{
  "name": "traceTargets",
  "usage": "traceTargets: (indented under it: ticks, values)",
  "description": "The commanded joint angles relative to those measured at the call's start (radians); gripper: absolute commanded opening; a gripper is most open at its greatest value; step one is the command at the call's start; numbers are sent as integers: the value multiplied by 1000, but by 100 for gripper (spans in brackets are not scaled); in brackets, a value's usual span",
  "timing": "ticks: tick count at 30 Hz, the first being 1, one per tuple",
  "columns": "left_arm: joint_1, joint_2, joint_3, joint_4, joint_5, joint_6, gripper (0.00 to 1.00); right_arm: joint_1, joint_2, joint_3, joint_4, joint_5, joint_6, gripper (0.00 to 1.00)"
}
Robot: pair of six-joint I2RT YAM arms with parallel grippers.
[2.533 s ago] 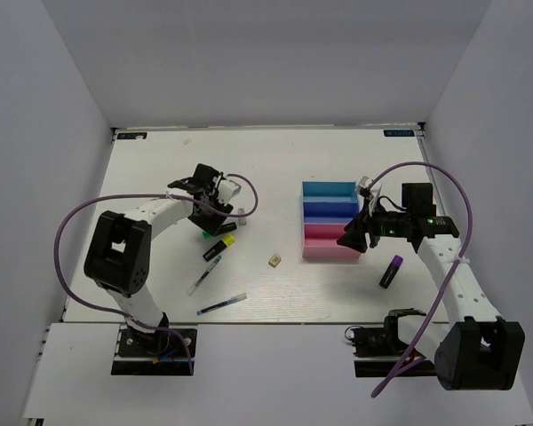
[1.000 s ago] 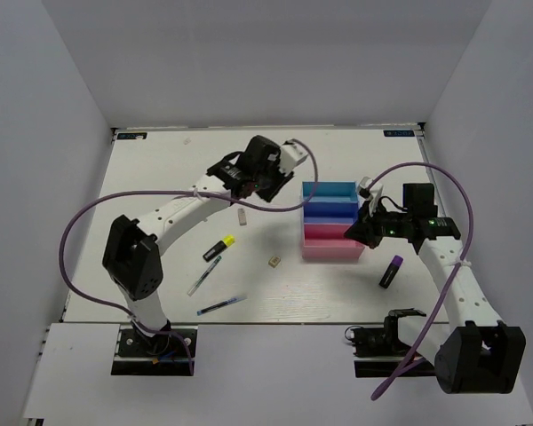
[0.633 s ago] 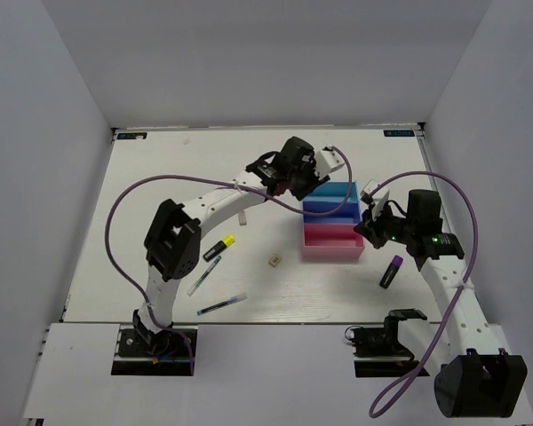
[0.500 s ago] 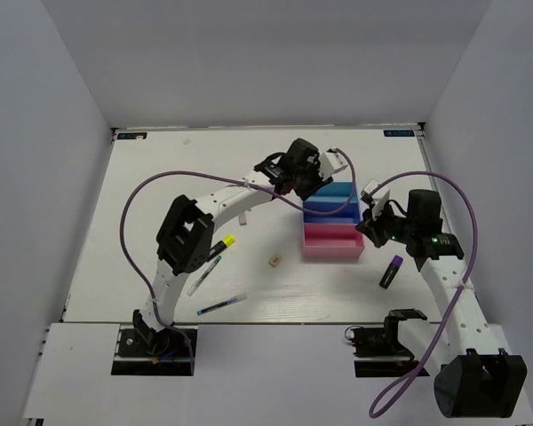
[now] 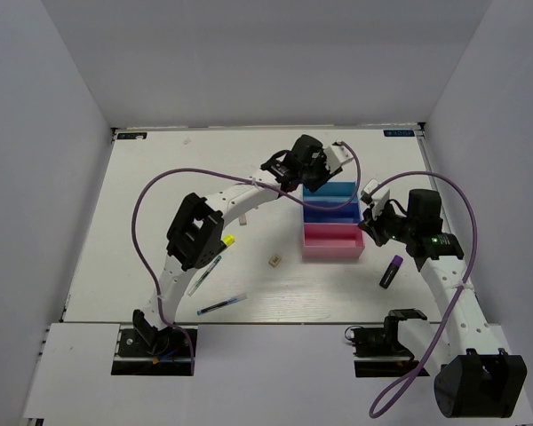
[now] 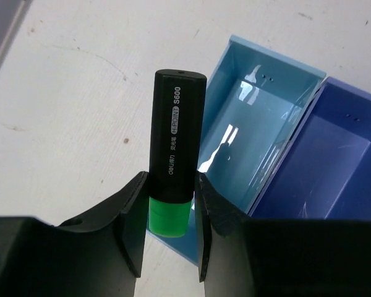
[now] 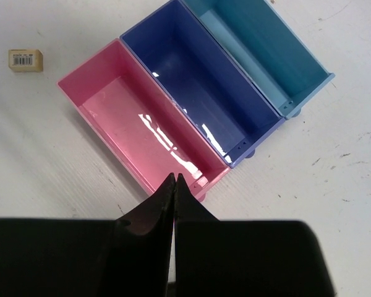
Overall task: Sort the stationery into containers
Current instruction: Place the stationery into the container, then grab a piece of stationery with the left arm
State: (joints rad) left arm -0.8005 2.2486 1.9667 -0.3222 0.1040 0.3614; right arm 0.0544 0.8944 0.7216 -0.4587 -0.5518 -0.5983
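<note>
My left gripper [image 6: 168, 207] clamps a marker [image 6: 175, 133] by its green cap, the black body pointing forward. The cyan tray [image 6: 255, 127] lies below, just right of it, and the blue tray [image 6: 337, 170] is further right. My right gripper [image 7: 175, 184] is clenched on nothing, seemingly above the pink tray [image 7: 127, 114]'s near end. An eraser [image 7: 25, 58] lies far to its left.

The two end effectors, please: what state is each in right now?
Left end effector: shut on the green-capped black plastic marker.
Right end effector: shut, empty.
</note>
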Motion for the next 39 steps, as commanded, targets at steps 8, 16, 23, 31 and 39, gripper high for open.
traceTargets:
  ticks: [8, 16, 23, 31, 39]
  values:
    - [-2, 12, -5, 29, 13, -33, 3, 2, -12, -10, 46, 13, -15, 0]
    - [-17, -7, -32, 48, -53, -29, 52, 1, -12, -13, 52, 29, -3, 32]
    - [-25, -46, -52, 29, -59, -24, 60, -1, -11, -14, 58, 39, -3, 35]
    - [-39, -338, -253, -9, -242, -130, 0, 1, -9, -21, 98, 107, 100, 0]
    - [113, -765, -806, -228, -339, -352, 66, 10, 64, 28, 2, -11, 203, 90]
